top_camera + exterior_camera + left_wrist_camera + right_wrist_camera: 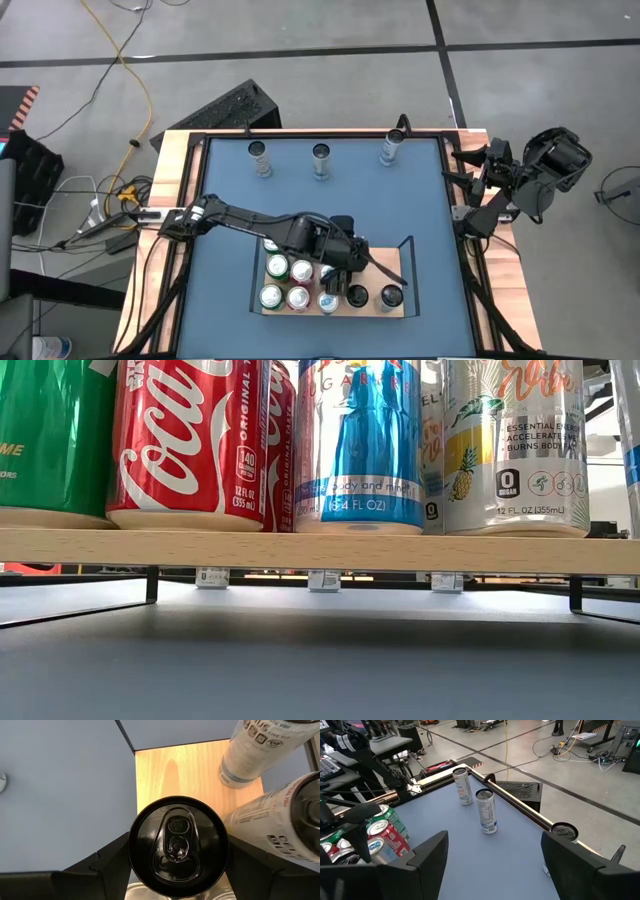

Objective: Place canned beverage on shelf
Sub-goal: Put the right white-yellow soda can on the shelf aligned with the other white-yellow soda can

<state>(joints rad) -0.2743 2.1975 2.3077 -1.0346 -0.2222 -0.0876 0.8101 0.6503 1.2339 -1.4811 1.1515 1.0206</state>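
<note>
blue desk [320, 215] with pale wood edges; light-wood shelf [320, 550] — red cola can [190, 440], green can [50, 435], blue-and-silver can [362, 445], white pineapple-print can [515, 445]; black-topped can [177, 840] — dark left claw [177, 870].

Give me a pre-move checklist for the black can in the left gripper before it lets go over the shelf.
1. Grip: left gripper has its fingers on both sides of the black can: ok.
2. Position: the can is over the shelf, bare wood beyond it: ok.
3. Can seated on the board: contact hidden under the can: cannot tell.
4. Neighbours: two white cans stand close on one side; whether they leave clearance for opening the fingers: cannot tell.
5. Can upright: the top faces the wrist camera squarely: ok.
6. Right gripper open, parked at the table's right edge, clear of the shelf: ok.
</note>
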